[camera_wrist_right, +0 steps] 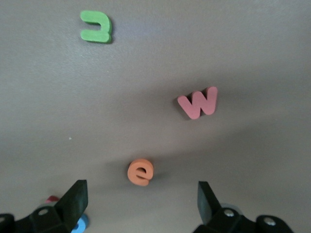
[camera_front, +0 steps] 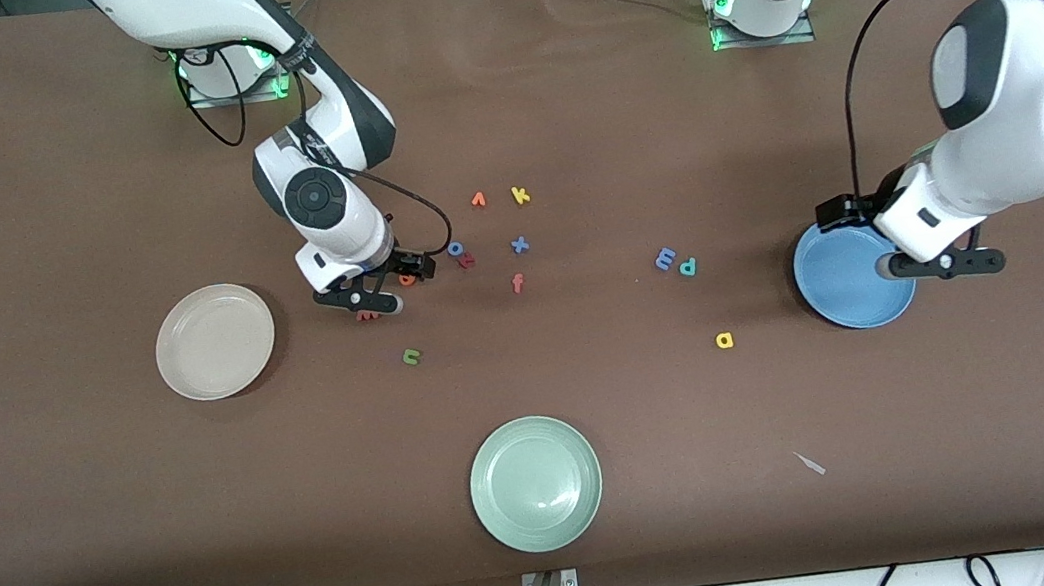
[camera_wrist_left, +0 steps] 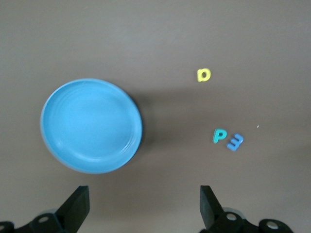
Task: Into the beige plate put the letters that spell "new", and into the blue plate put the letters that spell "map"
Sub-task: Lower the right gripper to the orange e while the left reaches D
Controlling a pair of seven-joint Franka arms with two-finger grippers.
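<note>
Nothing placed yet: all three plates are seen empty, all six foam letters on the brown worktop (camera_front: 65,192).

Right tool (camera_wrist_right: 141,204), spread, is held over orange "e" (camera_wrist_right: 141,172) and salmon-red "w" (camera_wrist_right: 198,102), green "n" (camera_wrist_right: 96,26) nearby, the round beige plate (camera_front: 215,340) beside them; left tool (camera_wrist_left: 144,206), spread, is held over the round blue plate (camera_wrist_left: 91,125), with periwinkle-blue "m" (camera_wrist_left: 235,142), teal "p" (camera_wrist_left: 219,135), yellow "a" (camera_wrist_left: 203,75) near it.

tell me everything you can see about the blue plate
The blue plate is round, shallow and glossy mid-blue, with a raised rim and faint rings inside. It sits flat on the brown table at the left arm's end, holding nothing. The open left gripper hangs over its edge; the letters lie apart from it.
</note>
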